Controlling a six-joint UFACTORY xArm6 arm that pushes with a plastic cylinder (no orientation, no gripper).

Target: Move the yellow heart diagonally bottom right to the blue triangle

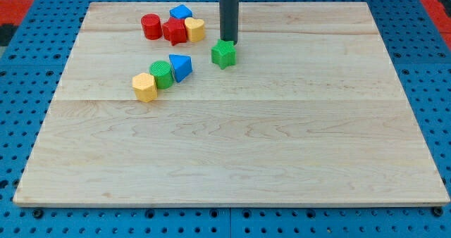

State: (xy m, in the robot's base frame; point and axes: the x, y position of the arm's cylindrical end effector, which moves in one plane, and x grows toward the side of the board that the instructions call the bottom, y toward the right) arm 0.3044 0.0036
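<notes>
The yellow heart [195, 29] sits near the view's top, touching a red star block [175, 31] on its left. The blue triangle [180, 67] lies below and slightly left of the heart, next to a green round block [162, 74]. My tip [228, 41] stands to the right of the heart, apart from it, just above a green star block [224, 53] and close to its top edge.
A red cylinder [150, 26] and a blue block [181, 13] cluster with the red star. A yellow hexagon block [144, 87] lies left of the green round block. The wooden board [282, 160] rests on a blue pegboard.
</notes>
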